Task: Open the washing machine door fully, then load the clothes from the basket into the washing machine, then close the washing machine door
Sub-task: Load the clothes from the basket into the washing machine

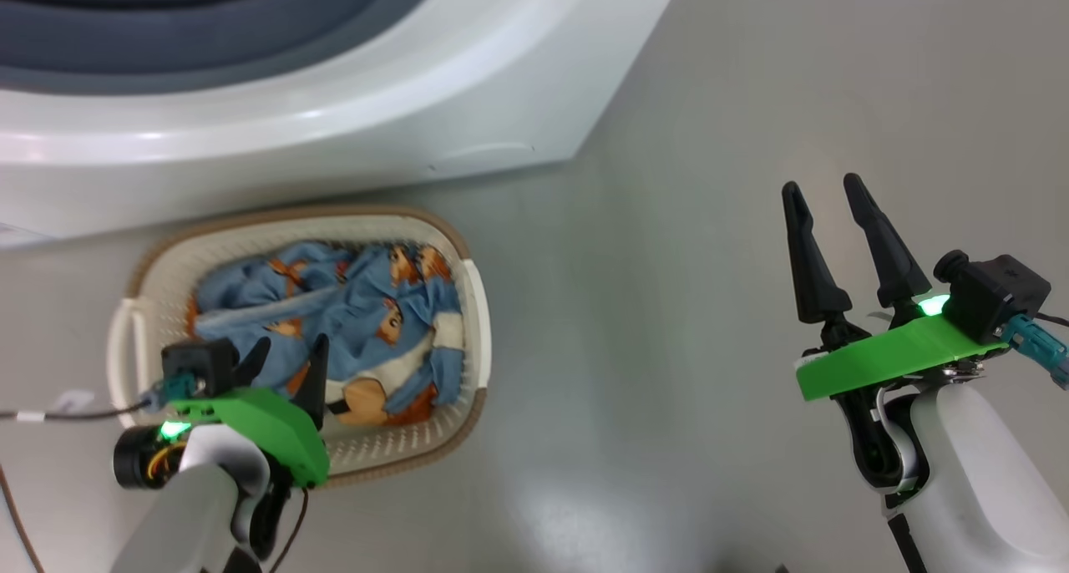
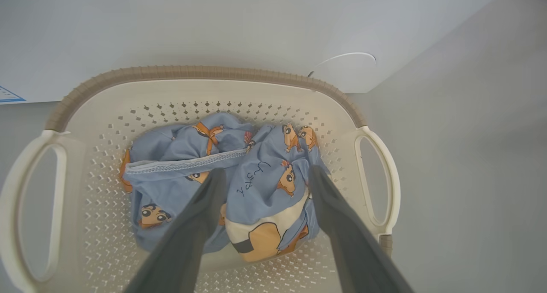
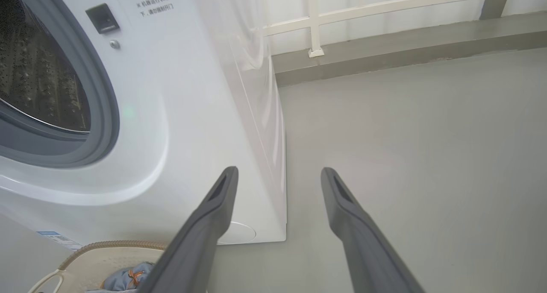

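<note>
**Hovering over the basket: door step looks done, loading not started**

Head view: left gripper [image 1: 292, 343] hangs over the near side of the basket [image 1: 334, 215], fingers spread wide with nothing pinched. The clothes [image 1: 367, 306] lie in one blue heap inside the basket. The basket sits on the floor [image 1: 710, 347], just in front of the washing machine [image 1: 334, 122]. Right gripper [image 1: 823, 190] is well off to the side above bare floor, also spread wide and empty.

Left wrist view: the two fingers straddle the heap from above. One tip is by the hemmed fold, the other beside the cream patch. The tips are near the fabric, but I can't confirm contact. No grip on anything.

Right wrist view: drum [image 3: 42, 71] and grey seal [image 3: 104, 113] are exposed with no glass across the opening, so the door reads as open. Can't tell how far it has swung. The visible part of the drum has no fabric in it. A corner of the basket with a scrap of blue shows at bottom left.

Status, my read: opening is probably done. Loading is at zero, with the whole heap left to move. Door close comes after that. The likely next move is for the left claw to drop and close on the heap.
</note>
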Tool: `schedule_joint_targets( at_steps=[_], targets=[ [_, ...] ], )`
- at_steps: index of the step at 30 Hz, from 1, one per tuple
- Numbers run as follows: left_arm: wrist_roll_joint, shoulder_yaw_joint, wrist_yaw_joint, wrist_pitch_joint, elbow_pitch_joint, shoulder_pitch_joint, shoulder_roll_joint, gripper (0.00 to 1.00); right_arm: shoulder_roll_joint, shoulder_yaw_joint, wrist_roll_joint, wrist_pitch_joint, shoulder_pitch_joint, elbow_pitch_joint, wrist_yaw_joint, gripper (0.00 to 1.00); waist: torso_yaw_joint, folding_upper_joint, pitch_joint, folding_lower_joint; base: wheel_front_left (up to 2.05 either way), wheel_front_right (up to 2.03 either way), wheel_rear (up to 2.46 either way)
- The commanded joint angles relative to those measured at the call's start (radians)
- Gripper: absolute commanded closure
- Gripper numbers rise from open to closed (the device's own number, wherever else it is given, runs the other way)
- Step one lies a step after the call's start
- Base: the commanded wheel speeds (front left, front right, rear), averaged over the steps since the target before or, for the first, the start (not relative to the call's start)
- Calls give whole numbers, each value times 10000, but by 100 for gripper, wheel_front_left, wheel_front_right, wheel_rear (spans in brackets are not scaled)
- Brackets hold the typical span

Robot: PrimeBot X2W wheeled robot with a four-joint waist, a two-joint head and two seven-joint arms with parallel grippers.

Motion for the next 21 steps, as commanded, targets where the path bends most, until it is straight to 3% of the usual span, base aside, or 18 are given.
schedule_joint_targets(
  at_steps=[1, 11, 21],
  targets=[
    [64, 131, -71, 3, 144, -303, 260, 0, -12, 79, -62, -120, -80, -256, 58, 0, -375, 0, 722, 0, 0, 0, 0],
    [308, -665, -230, 583, 2150, -1986, 292, 0, 233, -5, -105, -120, -542, -563, 58, 0, -761, 0, 2026, 0, 0, 0, 0],
    [627, -1263, -247, 1035, 3314, -3182, 442, 0, 487, 4, -59, -120, -812, -873, 58, 0, -1214, 0, 2940, 0, 0, 0, 0]
  ],
)
